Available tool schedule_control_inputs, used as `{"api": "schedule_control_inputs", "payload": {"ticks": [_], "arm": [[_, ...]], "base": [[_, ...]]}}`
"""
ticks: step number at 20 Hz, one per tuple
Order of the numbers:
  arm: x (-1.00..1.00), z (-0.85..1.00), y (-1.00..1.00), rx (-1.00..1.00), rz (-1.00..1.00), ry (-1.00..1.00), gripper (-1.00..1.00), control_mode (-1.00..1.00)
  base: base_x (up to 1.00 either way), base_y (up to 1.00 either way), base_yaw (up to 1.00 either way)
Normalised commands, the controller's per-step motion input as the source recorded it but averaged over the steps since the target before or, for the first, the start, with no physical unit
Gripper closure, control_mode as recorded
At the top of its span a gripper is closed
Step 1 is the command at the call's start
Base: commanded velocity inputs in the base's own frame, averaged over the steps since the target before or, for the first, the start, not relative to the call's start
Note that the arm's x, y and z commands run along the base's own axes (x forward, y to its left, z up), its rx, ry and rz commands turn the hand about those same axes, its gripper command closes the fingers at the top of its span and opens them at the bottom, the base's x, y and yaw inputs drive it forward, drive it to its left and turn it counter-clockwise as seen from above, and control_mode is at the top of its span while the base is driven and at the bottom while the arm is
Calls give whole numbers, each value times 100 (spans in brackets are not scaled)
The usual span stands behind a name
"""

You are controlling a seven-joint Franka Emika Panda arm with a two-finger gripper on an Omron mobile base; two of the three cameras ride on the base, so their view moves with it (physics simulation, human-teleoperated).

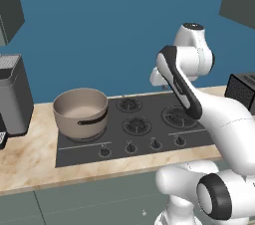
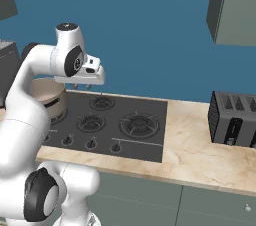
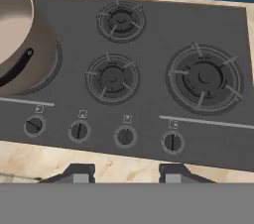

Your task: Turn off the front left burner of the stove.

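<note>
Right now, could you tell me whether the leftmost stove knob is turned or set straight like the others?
Turned. In the hand view, the leftmost knob has its marker slanted, while the other three knobs stand vertical. No flame shows on the stove.

The stove (image 1: 149, 134) is set in the worktop (image 2: 200, 150), knobs (image 3: 79, 131) along its front edge. A pot (image 1: 80, 112) sits on its left burner; a toaster (image 2: 233, 119) stands well right.
</note>
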Motion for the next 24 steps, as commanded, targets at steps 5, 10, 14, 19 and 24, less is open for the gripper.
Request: {"api": "schedule_control_inputs", "payload": {"ticks": [5, 10, 14, 19, 24], "arm": [[-33, -27, 3, -9, 5, 1, -100, -100], [-23, -29, 49, -11, 24, 8, -100, -100], [0, -19, 49, 0, 34, 7, -100, -100], [0, -20, 52, 0, 24, 5, -100, -100], [0, -26, 76, 0, 9, 8, -100, -100]], "base": [[0, 0, 0], [0, 0, 0], [0, 0, 0], [0, 0, 0], [0, 0, 0]]}}
